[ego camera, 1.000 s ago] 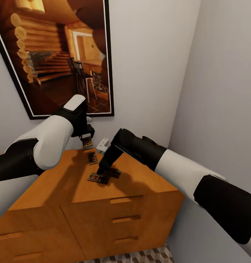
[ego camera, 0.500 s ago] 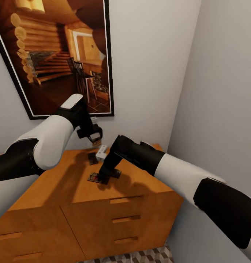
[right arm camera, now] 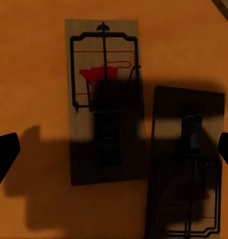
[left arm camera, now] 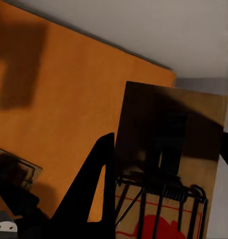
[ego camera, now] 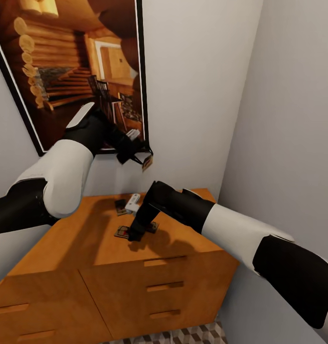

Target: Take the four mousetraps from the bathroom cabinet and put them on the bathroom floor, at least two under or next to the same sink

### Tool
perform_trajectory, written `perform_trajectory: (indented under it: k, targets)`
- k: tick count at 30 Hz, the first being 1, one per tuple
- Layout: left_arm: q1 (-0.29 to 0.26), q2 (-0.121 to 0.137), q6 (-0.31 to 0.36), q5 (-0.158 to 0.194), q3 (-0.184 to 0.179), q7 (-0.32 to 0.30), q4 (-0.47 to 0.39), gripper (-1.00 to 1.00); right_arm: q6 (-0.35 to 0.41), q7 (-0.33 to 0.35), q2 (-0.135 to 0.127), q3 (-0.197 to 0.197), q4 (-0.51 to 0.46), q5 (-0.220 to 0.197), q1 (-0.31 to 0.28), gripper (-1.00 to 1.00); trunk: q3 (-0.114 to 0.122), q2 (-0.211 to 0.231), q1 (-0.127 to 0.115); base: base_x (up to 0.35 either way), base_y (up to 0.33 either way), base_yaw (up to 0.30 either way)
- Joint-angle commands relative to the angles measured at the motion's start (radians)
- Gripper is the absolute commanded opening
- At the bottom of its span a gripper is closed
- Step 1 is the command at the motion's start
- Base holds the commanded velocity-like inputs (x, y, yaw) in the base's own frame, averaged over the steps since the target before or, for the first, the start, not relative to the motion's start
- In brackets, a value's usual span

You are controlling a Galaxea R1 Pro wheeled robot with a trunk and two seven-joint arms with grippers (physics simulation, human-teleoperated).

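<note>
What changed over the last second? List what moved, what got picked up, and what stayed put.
The left gripper already held a mousetrap above the cabinet top and carried it farther up in front of the wall, shut on it. The right gripper edged slightly down over two mousetraps, jaws open. Those traps, the white object and the painting stayed put.

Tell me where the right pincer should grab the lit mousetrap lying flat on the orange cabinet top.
Probably from straight above, pinching the long edges of the flat wooden mousetrap with red bait mark: it lies flat on the orange wooden cabinet top, and the open right pincer hangs over it.
</note>
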Motion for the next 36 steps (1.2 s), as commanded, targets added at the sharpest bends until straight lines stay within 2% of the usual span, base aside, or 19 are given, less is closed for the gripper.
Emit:
perform_trajectory:
  k: [1, 4, 6, 9, 11, 12, 16, 21, 24, 28, 36]
  targets:
    - [-0.002, -0.001, 0.01, 0.007, 0.005, 0.011, -0.008, -1.0, 0.004, 0.001, 0.0, 0.002, 0.0, -0.001, -0.001, 1.0, -0.001, -0.001, 0.0, 0.0, 0.0, 0.0]
    - [-0.004, -0.002, 0.011, 0.012, 0.006, 0.01, -0.035, -1.0, 0.004, -0.001, 0.0, 0.002, 0.001, -0.001, 0.0, 1.0, -0.001, -0.001, 0.0, 0.0, 0.0, 0.0]
    - [0.007, 0.008, -0.007, 0.026, -0.006, -0.003, -0.046, -1.0, 0.016, 0.01, 0.0, -0.009, -0.011, -0.004, 0.011, 1.0, -0.001, -0.001, 0.0, 0.0, 0.0, 0.0]
    - [0.024, 0.008, -0.009, 0.045, -0.022, -0.016, -0.062, -1.0, 0.018, 0.016, 0.0, -0.021, -0.005, -0.002, 0.028, 1.0, -0.001, -0.001, 0.0, 0.0, 0.0, 0.0]
    - [0.035, 0.008, -0.009, 0.059, -0.033, -0.006, -0.071, -1.0, 0.013, 0.007, 0.0, -0.009, 0.0, -0.002, 0.017, 1.0, -0.001, -0.001, 0.0, 0.0, 0.0, 0.0]
    - [0.041, 0.008, -0.009, 0.062, -0.028, -0.001, -0.065, -1.0, 0.012, 0.003, 0.0, -0.004, 0.0, 0.001, 0.011, 1.0, -0.001, -0.001, 0.0, 0.0, 0.0, 0.0]
    - [0.064, 0.007, -0.007, 0.042, -0.006, 0.01, -0.043, -1.0, 0.013, 0.0, 0.0, 0.01, -0.003, 0.005, -0.011, 1.0, -0.001, -0.001, 0.0, 0.0, 0.0, 0.0]
    - [0.092, 0.0, -0.001, 0.018, 0.022, -0.021, -0.05, -1.0, 0.029, 0.0, 0.0, 0.014, 0.0, 0.003, -0.022, 1.0, -0.001, -0.001, 0.0, 0.0, 0.0, 0.0]
    - [0.109, -0.003, 0.004, 0.006, 0.005, -0.039, -0.067, -1.0, 0.046, 0.001, 0.0, 0.013, 0.005, 0.0, -0.024, 1.0, -0.001, -0.001, 0.0, 0.0, 0.0, 0.0]
    - [0.131, -0.004, 0.006, 0.007, -0.017, -0.063, -0.089, -1.0, 0.06, 0.017, 0.0, 0.01, 0.005, -0.003, -0.038, 1.0, -0.001, -0.001, 0.0, 0.0, 0.0, 0.0]
    - [0.168, 0.0, 0.002, 0.056, -0.061, -0.111, -0.134, -1.0, 0.061, 0.062, 0.0, 0.009, -0.003, 0.004, -0.08, 1.0, -0.001, -0.001, 0.0, 0.0, 0.0, 0.0]
